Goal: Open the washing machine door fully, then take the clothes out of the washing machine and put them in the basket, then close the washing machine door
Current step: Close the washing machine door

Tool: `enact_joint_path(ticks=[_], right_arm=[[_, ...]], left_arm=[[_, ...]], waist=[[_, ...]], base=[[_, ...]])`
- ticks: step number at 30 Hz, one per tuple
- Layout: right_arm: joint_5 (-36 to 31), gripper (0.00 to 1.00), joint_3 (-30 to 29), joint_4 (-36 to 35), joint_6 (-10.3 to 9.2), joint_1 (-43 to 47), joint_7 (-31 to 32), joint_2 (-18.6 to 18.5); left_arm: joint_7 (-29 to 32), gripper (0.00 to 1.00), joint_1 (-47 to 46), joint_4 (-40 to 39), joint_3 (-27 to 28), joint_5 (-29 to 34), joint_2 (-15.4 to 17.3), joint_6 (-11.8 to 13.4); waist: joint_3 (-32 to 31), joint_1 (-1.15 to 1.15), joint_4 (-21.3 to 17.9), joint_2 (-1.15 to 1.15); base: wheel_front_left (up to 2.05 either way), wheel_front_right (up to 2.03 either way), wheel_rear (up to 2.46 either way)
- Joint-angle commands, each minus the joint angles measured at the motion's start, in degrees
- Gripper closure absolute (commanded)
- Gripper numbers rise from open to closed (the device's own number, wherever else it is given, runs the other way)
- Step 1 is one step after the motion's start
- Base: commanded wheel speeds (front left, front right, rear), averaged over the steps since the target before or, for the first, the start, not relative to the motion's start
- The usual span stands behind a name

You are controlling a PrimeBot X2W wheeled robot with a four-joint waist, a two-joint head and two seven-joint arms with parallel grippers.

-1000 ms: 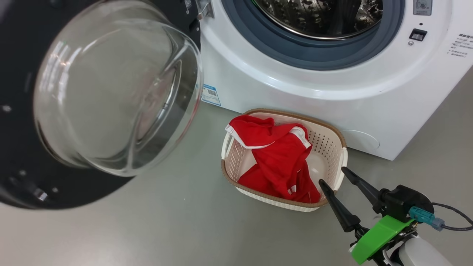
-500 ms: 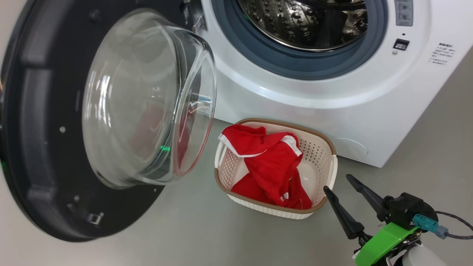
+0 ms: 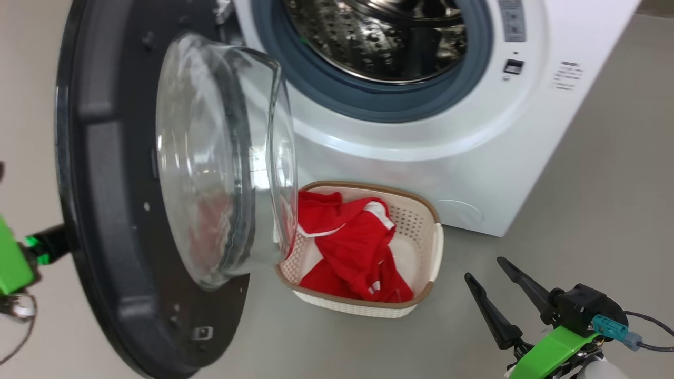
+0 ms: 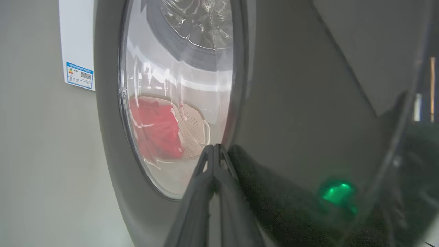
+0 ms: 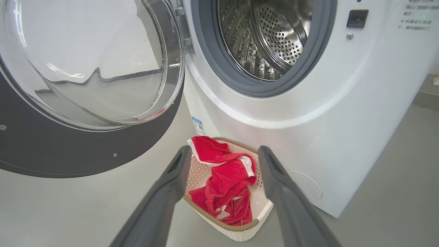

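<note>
**DESK:** What do we have at the washing machine (image 3: pixel 410 152)?

**FLOOR:** We see the washing machine door (image 3: pixel 105 210) standing out from the machine's front on its hinge side, roughly edge-on to us. The left gripper (image 4: pixel 214 151), its fingers pinched together on nothing, has its tips at the door's glossy outer face, just beside the glass bowl (image 3: pixel 210 158). The right gripper (image 3: pixel 484 269) hangs spread wide and empty, off the machine's latch-side front corner. The clothes (image 3: pixel 353 247) lie heaped in the basket (image 3: pixel 436 247), which sits on the floor (image 3: pixel 605 184) just in front of the machine, below its opening. The drum (image 3: pixel 379 42) looks bare as far as we can see into it.

**DESK:** Where could it go wrong?

**FLOOR:** We judge that closing is the step in hand. Narrow tips on a slick, curved face may skid off and leave the door short of its latch. The bowl's path to the opening passes near the basket's hinge-side corner. We cannot tell how much room it has over the red heap, so a snag there is possible.
</note>
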Motion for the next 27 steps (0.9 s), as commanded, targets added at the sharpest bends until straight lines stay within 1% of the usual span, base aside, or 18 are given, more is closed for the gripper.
enact_joint_path(ticks=[1, 9, 15, 20, 22, 23, 27], right_arm=[[-0.9, 0.00, 0.5, -1.5, 0.09, 0.5, -0.7, -0.2], [-1.2, 0.00, -1.4, -2.4, 0.09, 1.9, -0.7, 0.3], [-1.3, 0.00, -2.6, -3.0, 0.09, 2.4, -0.7, 1.0], [-1.7, 0.00, -3.6, -3.8, 0.09, 1.6, -0.7, 2.1], [-2.0, 0.00, -3.9, -4.1, 0.09, 0.7, -0.7, 2.8], [-2.0, 0.00, -3.9, -4.1, 0.09, 0.7, -0.7, 2.8], [-2.2, 0.00, -4.3, -4.3, 0.09, -0.4, -0.7, 3.8]], left_arm=[[-0.4, 1.00, -1.3, -2.5, 2.0, 0.1, 1.9, -0.6], [-3.9, 1.00, -2.5, -4.8, -1.0, 0.9, -1.5, -0.6], [-5.8, 1.00, -4.8, -6.2, -2.6, 0.5, -3.9, -0.6], [-7.7, 1.00, -7.9, -5.3, -3.9, 1.7, -5.3, -0.6], [-8.7, 1.00, -10.2, -3.9, -4.4, 2.0, -6.0, -0.6], [-8.7, 1.00, -10.2, -3.9, -4.4, 2.0, -6.0, -0.6], [-9.9, 1.00, -13.7, -1.8, -5.1, 2.7, -6.8, -0.6]], waist=[[-0.7, 0.00, -2.2, 0.00], [-1.1, 0.00, -7.9, 0.00], [-0.1, 0.00, -12.3, 0.00], [1.9, 0.00, -16.0, 0.00], [3.4, 0.00, -18.2, 0.00], [3.4, 0.00, -18.2, 0.00], [5.4, 0.00, -21.0, 0.00]], base=[[0.00, 0.00, 0.00], [0.00, 0.00, 0.00], [0.00, 0.00, 0.00], [0.00, 0.00, 0.00], [0.00, 0.00, 0.00], [0.00, 0.00, 0.00], [0.00, 0.00, 0.00]])
